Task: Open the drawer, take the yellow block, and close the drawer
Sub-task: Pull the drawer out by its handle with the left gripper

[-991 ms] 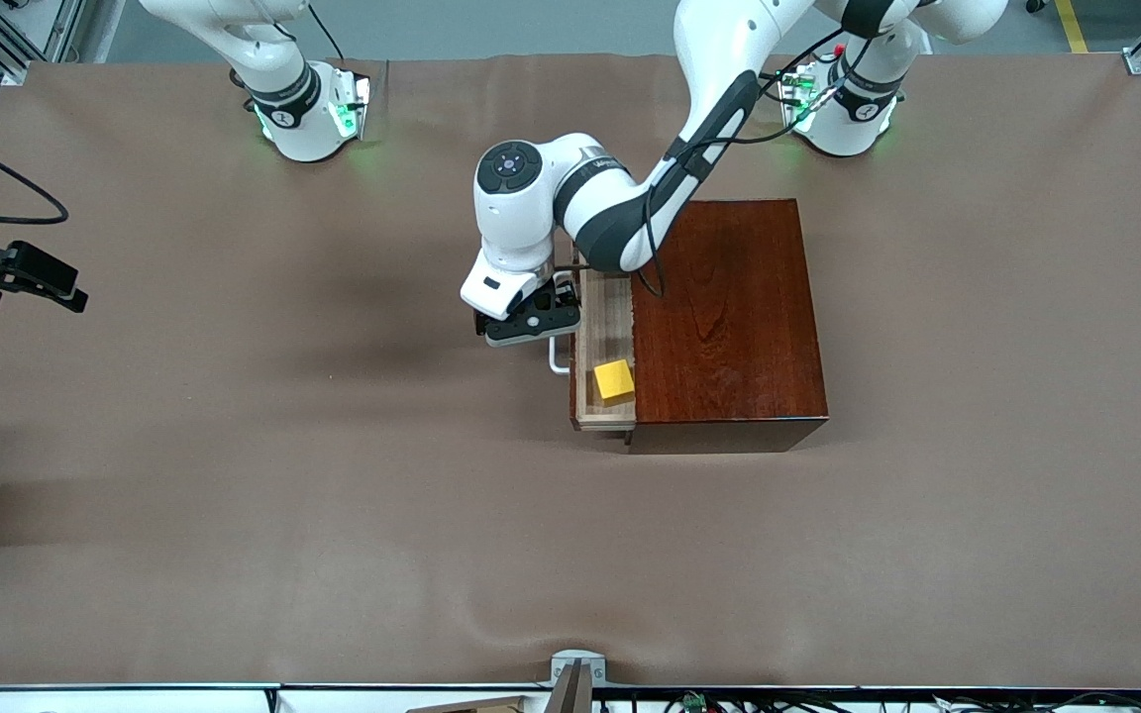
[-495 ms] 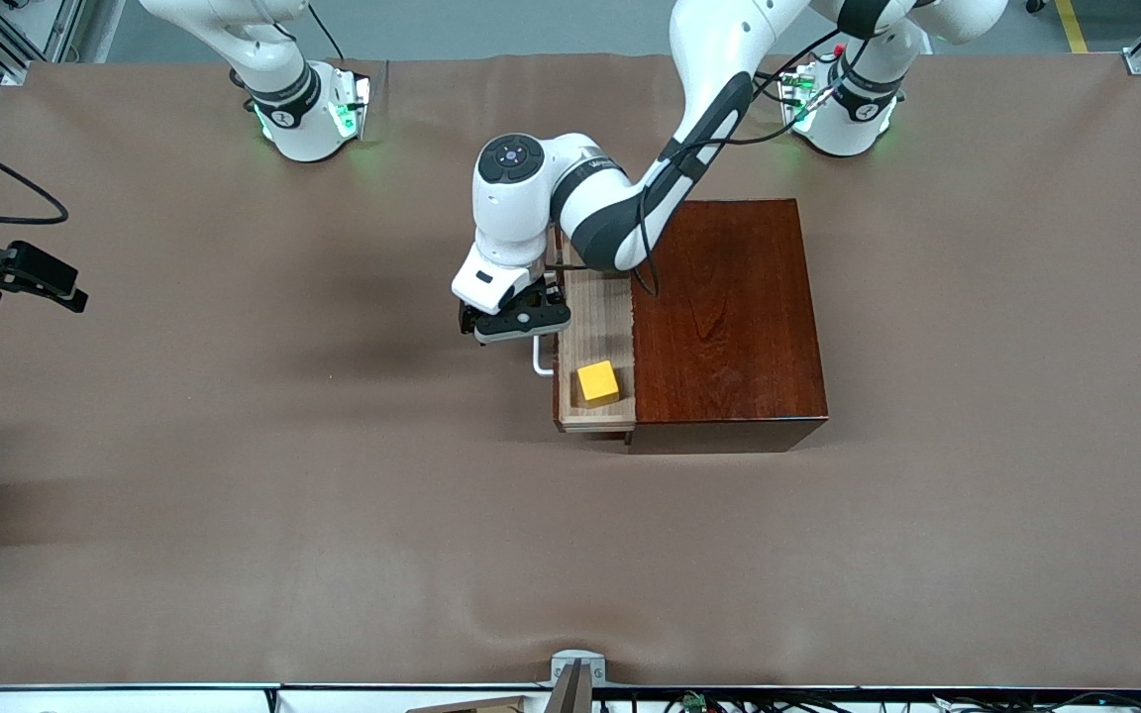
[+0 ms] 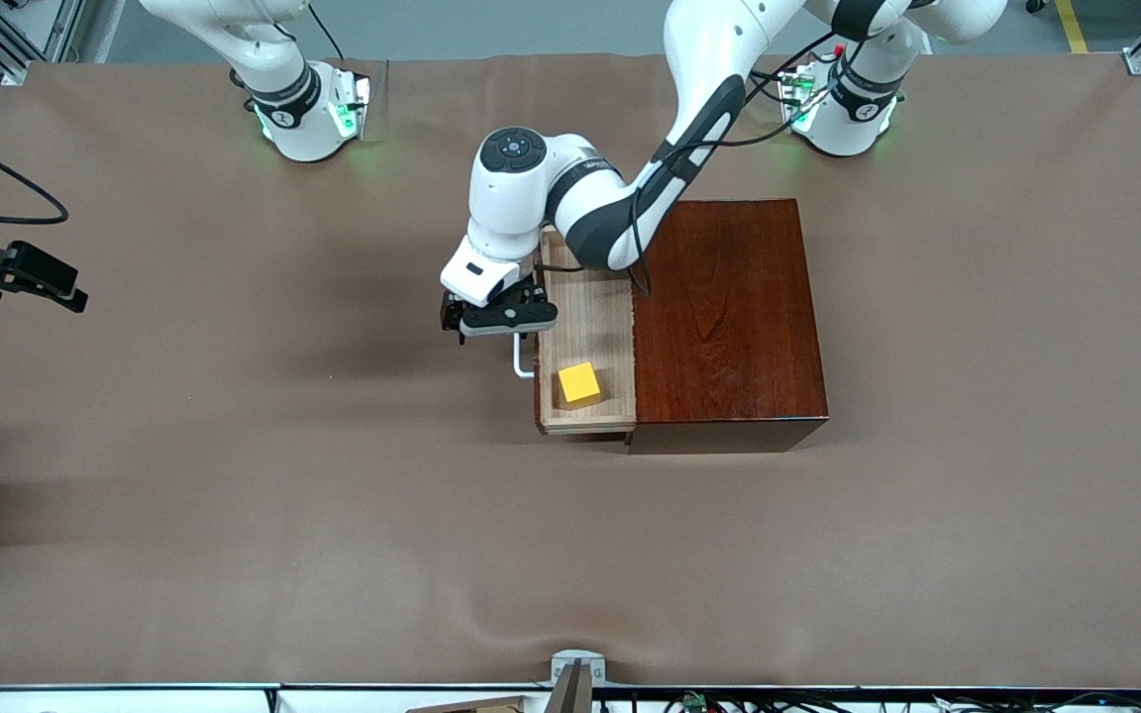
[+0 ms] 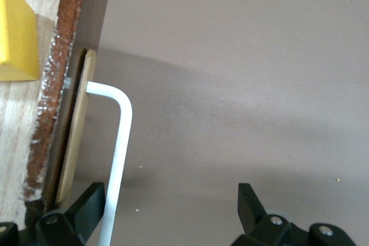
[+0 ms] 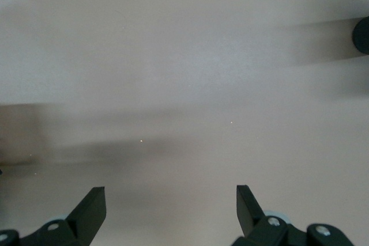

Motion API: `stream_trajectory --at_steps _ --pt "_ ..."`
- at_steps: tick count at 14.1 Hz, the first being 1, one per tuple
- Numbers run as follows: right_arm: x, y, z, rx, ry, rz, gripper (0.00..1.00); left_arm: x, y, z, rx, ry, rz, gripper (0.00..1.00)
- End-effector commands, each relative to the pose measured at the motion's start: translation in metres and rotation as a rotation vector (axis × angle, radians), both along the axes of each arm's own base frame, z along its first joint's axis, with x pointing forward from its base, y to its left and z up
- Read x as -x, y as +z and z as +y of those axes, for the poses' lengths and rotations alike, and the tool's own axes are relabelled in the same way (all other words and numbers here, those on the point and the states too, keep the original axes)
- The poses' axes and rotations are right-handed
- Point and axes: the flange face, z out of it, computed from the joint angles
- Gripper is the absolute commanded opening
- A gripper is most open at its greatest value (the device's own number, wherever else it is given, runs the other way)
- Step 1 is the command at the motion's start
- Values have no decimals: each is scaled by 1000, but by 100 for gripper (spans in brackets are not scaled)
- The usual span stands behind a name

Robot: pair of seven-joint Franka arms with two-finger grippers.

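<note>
The drawer [image 3: 585,315] stands pulled out of the mahogany box [image 3: 726,317] toward the right arm's end of the table. The yellow block [image 3: 579,383] lies in the tray's corner nearest the front camera; it also shows in the left wrist view [image 4: 14,33]. My left gripper [image 3: 498,319] is open at the white handle [image 3: 521,362]. In the left wrist view the handle bar [image 4: 121,142] runs between the open fingers of the gripper [image 4: 171,203], close to one finger, in front of the dark drawer front [image 4: 78,56]. My right gripper [image 5: 171,200] is open and empty over bare table.
The right arm waits with its hand [image 3: 36,277] at the right arm's end of the table. The brown table cover [image 3: 333,495] spreads all round the box. A small metal bracket [image 3: 575,673] sits at the table edge nearest the front camera.
The drawer has slid farther out toward the right arm's end, and my left gripper moved with its handle. The yellow block rode along in the tray. The right arm has not moved.
</note>
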Motion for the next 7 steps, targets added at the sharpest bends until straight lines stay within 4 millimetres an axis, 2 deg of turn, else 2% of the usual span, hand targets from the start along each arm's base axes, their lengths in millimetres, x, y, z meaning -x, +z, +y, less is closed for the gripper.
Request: stream_trajectory --at_steps 1,4,7 --pt "3 3 -2 -6 2 -8 100 1 -9 -16 82 9 -17 100" --pt "3 3 -2 -6 2 -7 100 -2 -1 -13 78 -4 -33 100" --pt "3 3 -2 -6 2 -8 100 -2 -2 -13 70 -5 -35 100"
